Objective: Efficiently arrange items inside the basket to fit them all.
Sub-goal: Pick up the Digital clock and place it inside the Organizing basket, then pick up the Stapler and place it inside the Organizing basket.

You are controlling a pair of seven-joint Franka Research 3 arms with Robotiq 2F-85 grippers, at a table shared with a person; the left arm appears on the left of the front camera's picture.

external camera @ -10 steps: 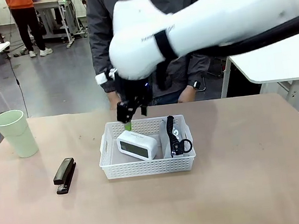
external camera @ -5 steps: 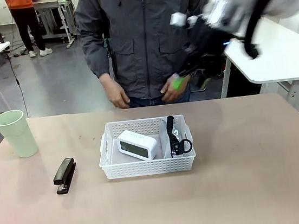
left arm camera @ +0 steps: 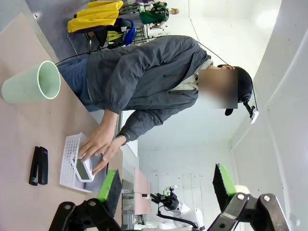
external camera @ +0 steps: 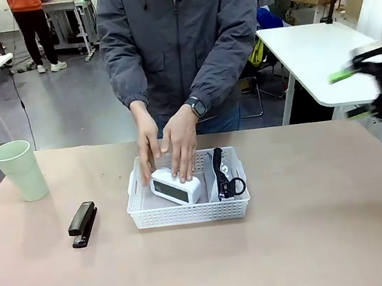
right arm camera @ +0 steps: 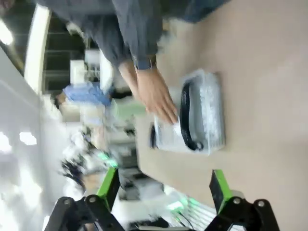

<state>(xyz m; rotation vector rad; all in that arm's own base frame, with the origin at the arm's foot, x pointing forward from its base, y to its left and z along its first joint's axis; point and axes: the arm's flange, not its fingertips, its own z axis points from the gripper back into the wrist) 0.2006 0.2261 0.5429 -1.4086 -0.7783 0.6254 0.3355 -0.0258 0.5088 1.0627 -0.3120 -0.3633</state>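
Two hands (external camera: 177, 144) hide top of white box (external camera: 172, 189) in basket (external camera: 186, 215); right claw (external camera: 349, 95) blurred, wide; left claw (left arm camera: 165, 183) wide

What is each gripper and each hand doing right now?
Left gripper: open, empty.
Right gripper: open, empty.
Person's hands: on the white box.

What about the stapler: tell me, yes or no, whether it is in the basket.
No, the stapler lies on the table, apart from the basket and to its left.
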